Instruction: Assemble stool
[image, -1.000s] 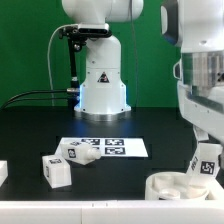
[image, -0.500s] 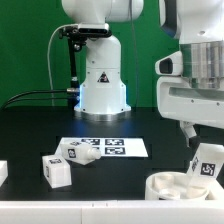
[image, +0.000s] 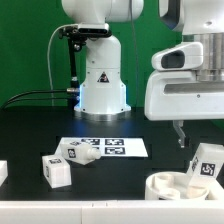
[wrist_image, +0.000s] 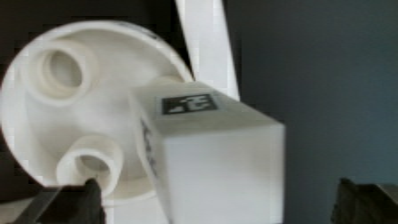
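The white round seat disc lies at the front of the exterior view's right, sockets up. One chunky white leg with a square tag stands tilted in a socket of it. My gripper hangs just above that leg, open and empty. In the wrist view the leg stands over the seat, and the fingertips are wide apart on either side without touching it. My gripper holds nothing. Two more tagged legs lie on the table at the exterior view's left.
The marker board lies flat mid-table in front of the robot base. A small white part shows at the exterior view's left edge. Black cables run behind the base at the left.
My gripper has risen straight up from the leg on the seat. The leg stays standing in its socket; the other parts have not moved.
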